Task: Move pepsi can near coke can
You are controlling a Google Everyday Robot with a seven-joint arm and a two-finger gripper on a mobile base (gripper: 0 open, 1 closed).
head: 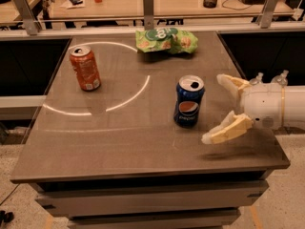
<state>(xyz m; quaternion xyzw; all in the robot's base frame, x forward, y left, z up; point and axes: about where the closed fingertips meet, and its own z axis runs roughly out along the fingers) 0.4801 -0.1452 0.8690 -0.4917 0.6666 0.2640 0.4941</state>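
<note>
The dark blue pepsi can [188, 102] stands upright on the grey table [119, 142], right of centre. The orange-red coke can [85, 67] stands upright at the table's far left. My gripper [217, 109] comes in from the right, just right of the pepsi can and a little above the table. Its two cream fingers [228, 130] are spread wide apart and hold nothing. There is a small gap between the fingertips and the pepsi can.
A green snack bag [165, 40] lies at the table's far edge, behind the pepsi can. A metal rail with posts [148, 4] runs behind the table. A white curved line [128, 94] of light lies on the tabletop between the cans.
</note>
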